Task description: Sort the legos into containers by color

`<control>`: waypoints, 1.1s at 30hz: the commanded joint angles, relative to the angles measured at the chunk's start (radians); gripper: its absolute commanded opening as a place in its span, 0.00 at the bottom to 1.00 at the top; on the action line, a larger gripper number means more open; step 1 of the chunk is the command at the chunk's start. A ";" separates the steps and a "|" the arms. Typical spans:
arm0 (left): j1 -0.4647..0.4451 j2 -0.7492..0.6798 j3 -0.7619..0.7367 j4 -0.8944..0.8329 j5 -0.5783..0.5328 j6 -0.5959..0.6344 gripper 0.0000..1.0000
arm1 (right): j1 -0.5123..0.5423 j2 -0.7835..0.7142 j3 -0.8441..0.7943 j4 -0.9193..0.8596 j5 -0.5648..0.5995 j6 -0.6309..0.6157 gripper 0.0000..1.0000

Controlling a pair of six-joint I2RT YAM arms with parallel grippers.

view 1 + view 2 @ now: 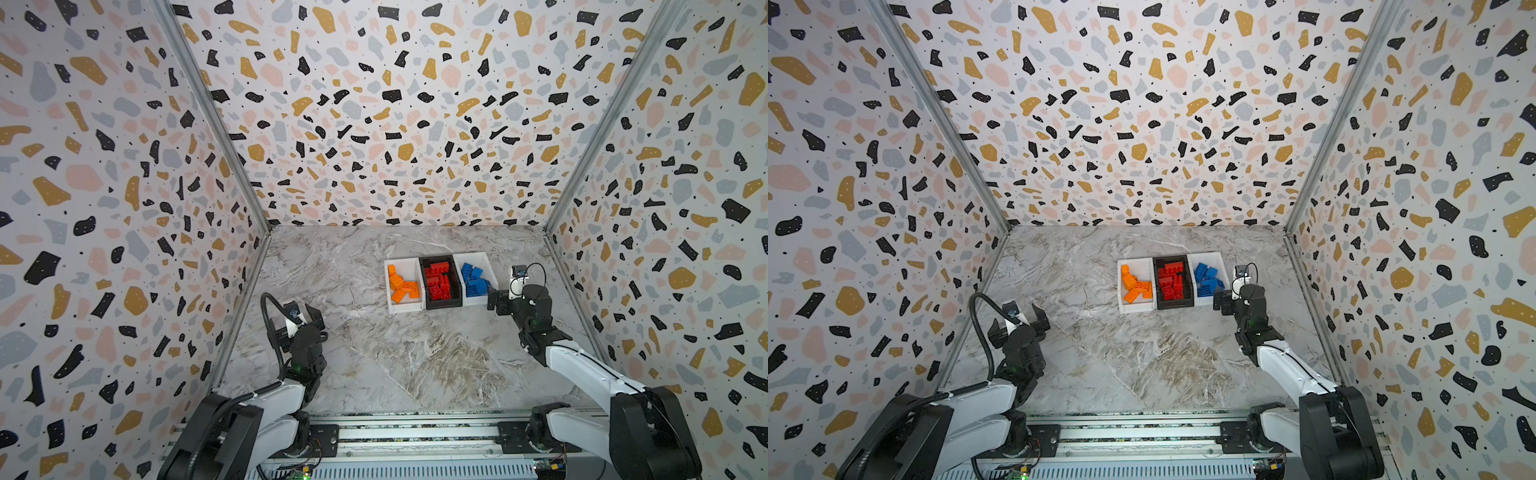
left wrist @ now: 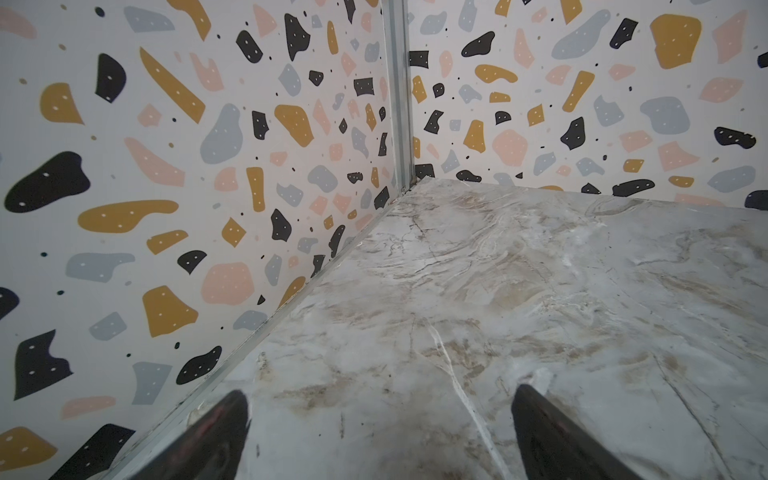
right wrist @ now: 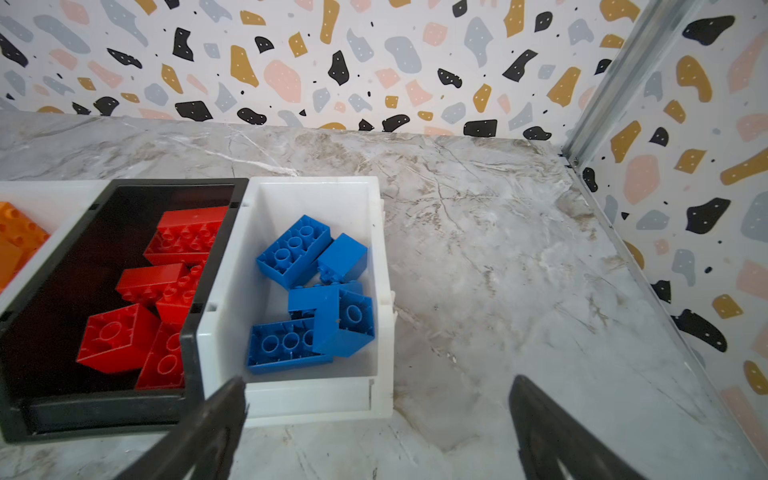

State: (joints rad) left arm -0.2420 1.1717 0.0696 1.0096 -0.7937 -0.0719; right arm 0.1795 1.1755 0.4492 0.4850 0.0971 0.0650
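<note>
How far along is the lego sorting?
Done: orange legos in the left white bin, red legos in the black bin, blue legos in the right white bin. In hand: nothing; left gripper and right gripper are open, empty. Left: no loose brick on the table.

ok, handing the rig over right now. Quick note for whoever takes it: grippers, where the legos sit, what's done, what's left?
Grippers: left gripper open, empty, above bare table; right gripper open, empty, at the near outer corner of the right white bin.
Legos: orange legos in the left white bin, red legos in the black bin, blue legos in the right white bin.
Done: every brick in view is binned by colour; none seen loose on the table.
Left: apparently nothing to sort; probably just retract both arms.
</note>
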 commanded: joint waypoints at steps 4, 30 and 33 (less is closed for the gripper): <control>0.029 0.177 -0.016 0.368 0.080 0.024 1.00 | -0.028 0.113 -0.077 0.314 -0.016 -0.104 0.99; 0.109 0.223 0.085 0.208 0.276 0.010 1.00 | -0.141 0.308 -0.228 0.722 -0.203 -0.093 0.99; 0.109 0.221 0.081 0.210 0.276 0.010 1.00 | -0.141 0.309 -0.227 0.721 -0.204 -0.092 0.99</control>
State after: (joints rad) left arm -0.1383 1.4067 0.1383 1.1748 -0.5201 -0.0559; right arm 0.0334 1.4986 0.2123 1.1828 -0.1215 -0.0273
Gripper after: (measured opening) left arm 0.993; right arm 0.989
